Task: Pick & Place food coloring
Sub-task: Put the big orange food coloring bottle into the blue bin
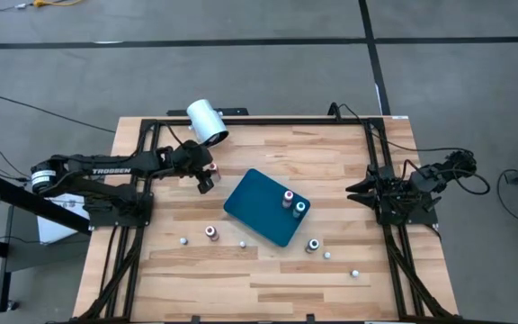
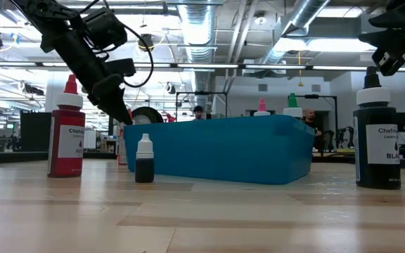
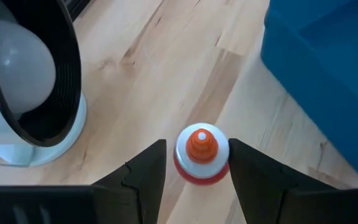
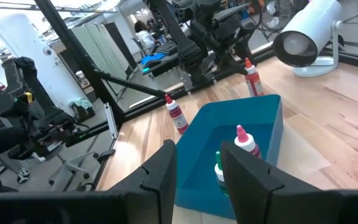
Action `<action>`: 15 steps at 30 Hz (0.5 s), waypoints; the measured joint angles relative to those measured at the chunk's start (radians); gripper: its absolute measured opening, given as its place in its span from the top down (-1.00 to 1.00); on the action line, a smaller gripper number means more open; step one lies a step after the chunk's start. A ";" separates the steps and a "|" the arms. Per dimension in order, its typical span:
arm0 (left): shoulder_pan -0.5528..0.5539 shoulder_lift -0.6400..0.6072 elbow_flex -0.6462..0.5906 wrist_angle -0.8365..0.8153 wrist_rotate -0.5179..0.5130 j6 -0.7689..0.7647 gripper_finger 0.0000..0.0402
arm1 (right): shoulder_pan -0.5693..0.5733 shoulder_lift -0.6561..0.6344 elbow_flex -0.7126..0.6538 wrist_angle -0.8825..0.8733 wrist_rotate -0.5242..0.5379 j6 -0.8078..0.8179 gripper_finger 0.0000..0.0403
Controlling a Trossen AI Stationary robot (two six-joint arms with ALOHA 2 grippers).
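On the wooden table (image 1: pixel 268 274), the left gripper (image 3: pixel 196 163) straddles a red-capped food coloring bottle (image 3: pixel 201 153) between the teal tray (image 1: pixel 263 205) and the white cylinder (image 1: pixel 207 121), fingers spread just clear of its sides. The right gripper (image 1: pixel 356 190) waits at the table's right edge, jaws slightly parted, holding nothing.

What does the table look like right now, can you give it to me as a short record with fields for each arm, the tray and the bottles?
left gripper: fingers open, either side of a red-topped bottle near the white cylinder
right gripper: waiting at the table's right edge, holding nothing
teal tray: mid-table, two bottles inside, one pink-topped, one teal-topped
loose bottles: several stand on the wooden table in front of the tray
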 joint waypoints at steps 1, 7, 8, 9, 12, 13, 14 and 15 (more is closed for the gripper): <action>0.000 0.005 0.000 0.007 0.000 0.005 0.18 | 0.000 0.000 0.000 0.000 0.000 0.000 0.44; 0.000 0.050 0.000 0.043 -0.006 0.027 0.18 | 0.000 0.000 0.000 0.000 0.000 0.000 0.44; 0.000 0.058 0.000 0.050 -0.007 0.027 0.18 | 0.000 0.000 0.000 0.000 0.000 0.000 0.44; 0.000 0.068 0.001 0.059 -0.008 0.027 0.18 | 0.000 0.000 0.000 0.000 0.000 0.000 0.44; 0.000 0.076 0.001 0.072 -0.008 0.025 0.18 | 0.000 0.000 0.000 0.000 0.000 0.000 0.44; 0.000 0.075 0.001 0.073 -0.008 0.024 0.18 | 0.000 0.000 0.000 0.001 0.001 0.000 0.44; 0.000 0.075 0.001 0.073 -0.008 0.023 0.19 | 0.000 0.000 0.000 0.000 0.000 0.000 0.44; 0.000 0.074 0.001 0.072 -0.009 0.022 0.21 | 0.000 0.000 0.000 0.000 0.000 0.000 0.44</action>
